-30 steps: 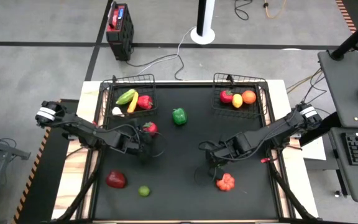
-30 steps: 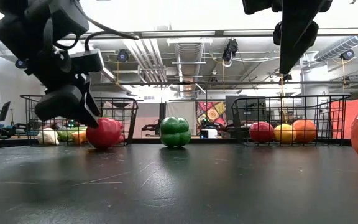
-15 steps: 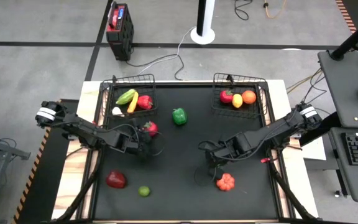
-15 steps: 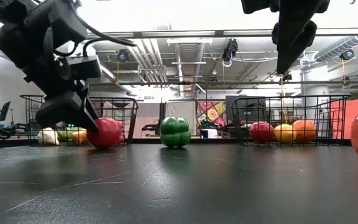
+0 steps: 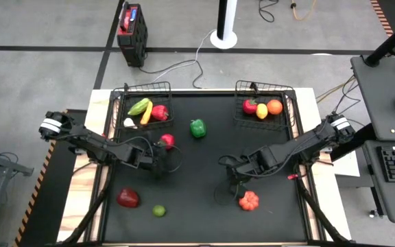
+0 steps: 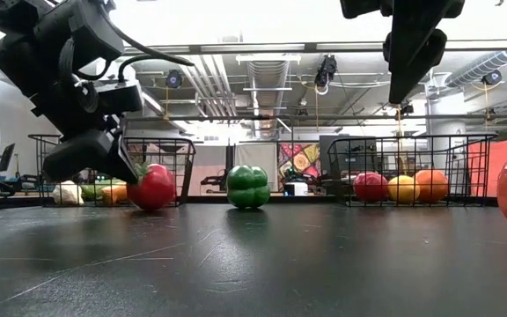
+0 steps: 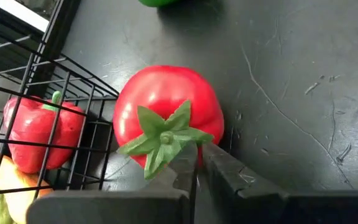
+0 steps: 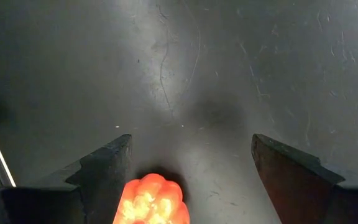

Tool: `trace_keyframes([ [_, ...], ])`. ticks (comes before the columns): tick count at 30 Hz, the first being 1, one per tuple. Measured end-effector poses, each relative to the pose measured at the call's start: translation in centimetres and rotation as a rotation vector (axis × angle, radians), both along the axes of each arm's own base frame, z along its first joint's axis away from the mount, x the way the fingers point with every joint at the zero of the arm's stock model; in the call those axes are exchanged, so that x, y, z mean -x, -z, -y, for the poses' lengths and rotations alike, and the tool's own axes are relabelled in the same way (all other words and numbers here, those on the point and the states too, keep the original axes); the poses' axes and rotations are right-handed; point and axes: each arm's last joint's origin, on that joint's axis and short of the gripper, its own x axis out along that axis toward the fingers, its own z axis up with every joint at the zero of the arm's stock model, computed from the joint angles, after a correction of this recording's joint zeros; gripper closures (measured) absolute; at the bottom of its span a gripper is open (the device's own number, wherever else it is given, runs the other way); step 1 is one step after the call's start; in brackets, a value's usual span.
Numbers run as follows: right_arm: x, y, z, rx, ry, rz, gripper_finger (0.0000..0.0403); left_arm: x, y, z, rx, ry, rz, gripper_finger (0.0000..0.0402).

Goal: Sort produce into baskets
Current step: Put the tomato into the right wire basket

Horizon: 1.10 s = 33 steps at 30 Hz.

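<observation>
left gripper [image 7: 197,163] low beside left basket [image 5: 142,89], fingers pinching tomato [image 7: 166,112] leaf. right gripper [image 8: 188,168] spread, raised at orange pumpkin's [image 5: 248,200] 11 o'clock.

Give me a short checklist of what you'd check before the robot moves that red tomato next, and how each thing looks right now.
1. Left gripper shut on the tomato: ok, pinching its green leaves.
2. Grip secure enough to lift: cannot tell; only the leaves are caught.
3. Tomato off the table: not ok; it looks to be resting there.
4. Left basket has room: ok, space beside the vegetables inside.
5. Basket wall in the way: not ok, the tomato sits right against it.
6. Right gripper out of the way: ok, open above the orange pumpkin.
</observation>
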Motion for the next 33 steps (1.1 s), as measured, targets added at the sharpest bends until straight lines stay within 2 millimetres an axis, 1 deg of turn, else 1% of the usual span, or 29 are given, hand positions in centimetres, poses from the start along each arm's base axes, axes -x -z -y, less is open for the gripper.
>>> trace_keyframes([
  [5, 0.0, 0.0, 0.0, 0.007, 0.002, 0.006, 0.0083, 0.0, 0.0, 0.1, 0.008, 0.008, -0.001, 0.0401],
  [8, 0.0, 0.0, 0.0, 0.013, 0.004, 0.009, 0.0083, -0.2, -0.1, 0.5, 0.067, 0.054, -0.017, 0.0401],
  [13, -0.2, -0.1, 0.1, 0.042, -0.015, 0.032, 0.0083, -0.4, -0.7, 1.0, 0.084, 0.081, -0.032, 0.0401],
  [16, -0.8, -0.3, 0.1, 0.107, -0.032, 0.111, 0.0083, -0.6, -1.3, 1.0, 0.061, 0.072, -0.052, 0.0401],
  [19, -1.7, -0.8, 0.0, 0.194, -0.061, 0.230, 0.0083, -0.6, -1.8, 1.0, 0.044, 0.065, -0.078, 0.0401],
  [23, -3.5, -1.3, 0.3, 0.344, -0.133, 0.388, 0.0083, -0.6, -2.2, 0.9, 0.004, 0.050, -0.092, 0.0402],
  [26, -5.6, -1.0, 0.8, 0.419, -0.206, 0.481, 0.0083, -0.5, -2.1, 0.8, -0.012, 0.044, -0.095, 0.0402],
  [30, -8.9, 0.4, 2.3, 0.512, -0.238, 0.584, 0.0083, 0.2, -1.5, 0.6, -0.032, 0.022, -0.110, 0.0402],
  [33, -11.2, 1.9, 4.0, 0.565, -0.224, 0.641, 0.0083, 0.5, -1.4, 0.5, -0.045, -0.003, -0.104, 0.0402],
])
